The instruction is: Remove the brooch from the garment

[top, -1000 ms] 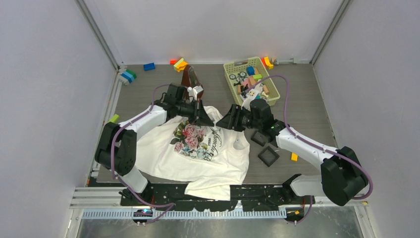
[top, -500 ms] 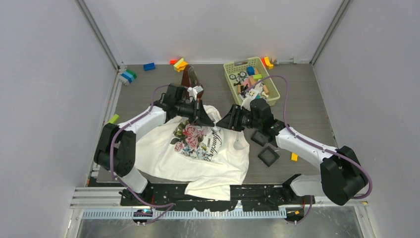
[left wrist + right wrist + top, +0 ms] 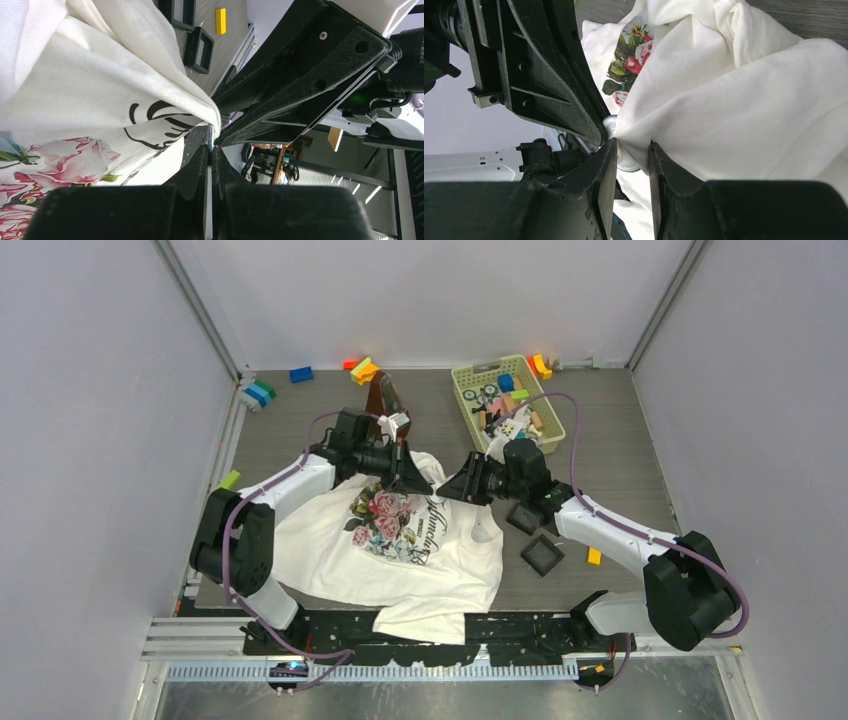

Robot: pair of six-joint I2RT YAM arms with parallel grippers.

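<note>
The white short-sleeved cotton T-shirt with a pink-rose print lies spread on the table by the arm bases, and its neck end is bunched upward where the two arms meet. The black two-finger right gripper is closing on a fold of that white cloth to anchor it. The black two-finger left gripper faces it tip to tip with its fingers pressed almost together. The tiny silvery-grey round brooch sits at the peak of the fold, just beside the right fingers. The left tips seem to nip its edge, though the contact itself is hidden. I judge the step in hand to be the closing of the right gripper on the cloth, with the pin seized. The next move calls for drawing the left gripper straight away from the fold while the right holds firm, slowly enough not to drag cloth along. The black script lettering on the shirt front shows only curls and cannot be read, and no brand mark is legible.
</note>
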